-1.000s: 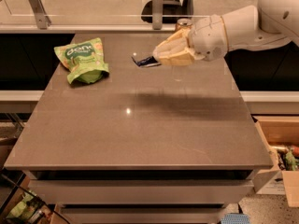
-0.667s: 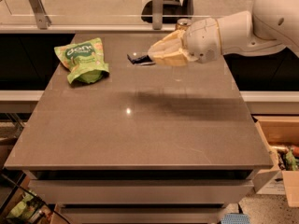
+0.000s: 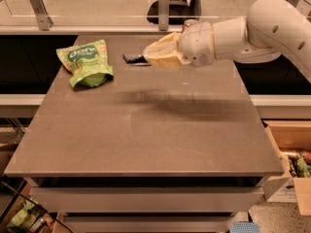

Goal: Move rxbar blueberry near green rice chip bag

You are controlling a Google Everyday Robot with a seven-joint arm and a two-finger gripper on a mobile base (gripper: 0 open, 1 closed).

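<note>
The green rice chip bag (image 3: 85, 62), light green with white lettering, lies at the back left of the table (image 3: 146, 130). The rxbar blueberry (image 3: 133, 59), a small dark-blue flat bar, sticks out to the left from between the tan fingers (image 3: 163, 52). My gripper (image 3: 146, 58) is shut on the bar and holds it well above the table, a short way right of the bag. The white arm (image 3: 243, 30) reaches in from the upper right. Most of the bar is hidden by the fingers.
A glass rail with metal posts (image 3: 164, 6) runs along the table's back edge. An open cardboard box (image 3: 294, 164) with items stands on the floor at the right. Drawers show below the table's front edge.
My gripper has moved left with the blue bar in it, closing much of the gap to the green bag. The bag has not moved.
</note>
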